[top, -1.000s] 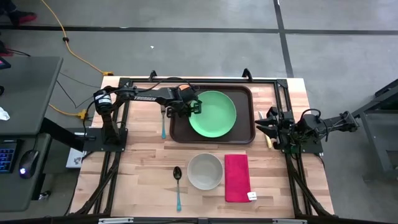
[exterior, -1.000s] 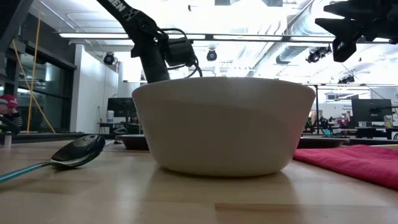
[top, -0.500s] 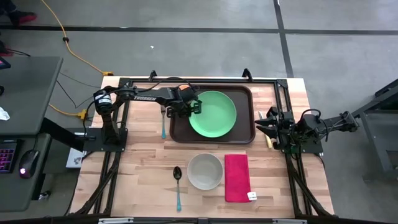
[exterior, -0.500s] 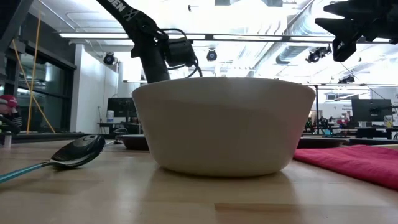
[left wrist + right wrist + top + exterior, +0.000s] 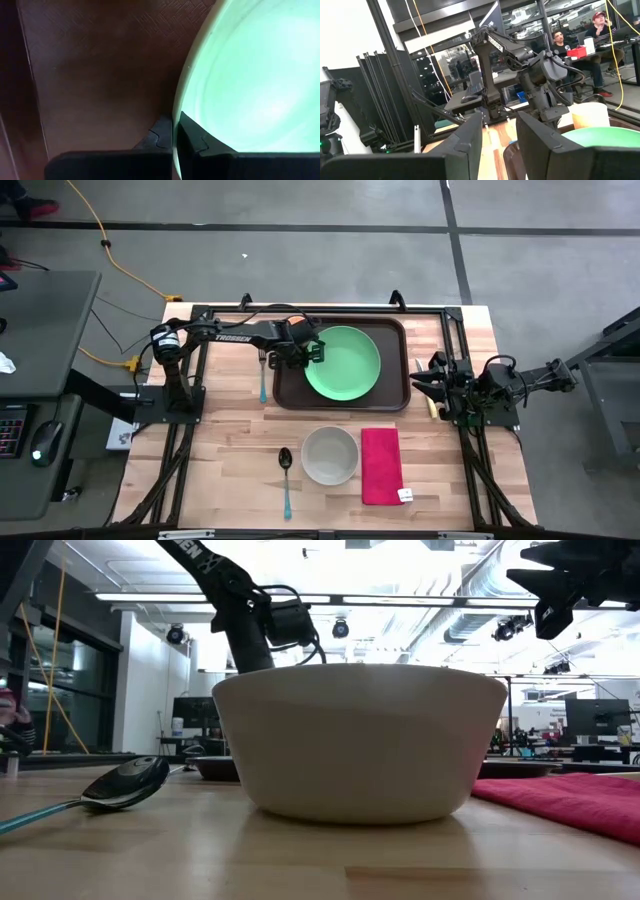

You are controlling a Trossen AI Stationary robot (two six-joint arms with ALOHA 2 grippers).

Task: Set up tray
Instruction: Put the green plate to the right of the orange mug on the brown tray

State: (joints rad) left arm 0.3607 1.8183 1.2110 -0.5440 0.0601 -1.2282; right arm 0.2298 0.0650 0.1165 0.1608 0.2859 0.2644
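The dark brown tray [image 5: 392, 385] lies at the table's far middle, and the round green plate [image 5: 345, 363] is inside it. My left gripper [image 5: 308, 355] is at the plate's left rim, shut on it; in its wrist view the gripper [image 5: 175, 125] straddles the pale green rim over the tray's textured floor [image 5: 100, 75]. My right gripper [image 5: 432, 383] waits open to the right of the tray, off the table top; its wrist view shows its fingers apart [image 5: 499, 145]. In the low view the white bowl hides the plate. My left gripper pinches the plate's left rim [image 5: 176, 107] between its two fingers, one finger [image 5: 161, 132] outside over the tray floor and the other [image 5: 192, 137] inside over the plate's face. It comes from the table's left, slanting down. The plate lies level within the tray.
A white bowl [image 5: 330, 455] stands near the front middle, with a red napkin [image 5: 381, 465] to its right and a teal-handled spoon [image 5: 285, 478] to its left. A teal-handled fork [image 5: 263, 377] lies left of the tray. A utensil [image 5: 432, 408] lies at the tray's right.
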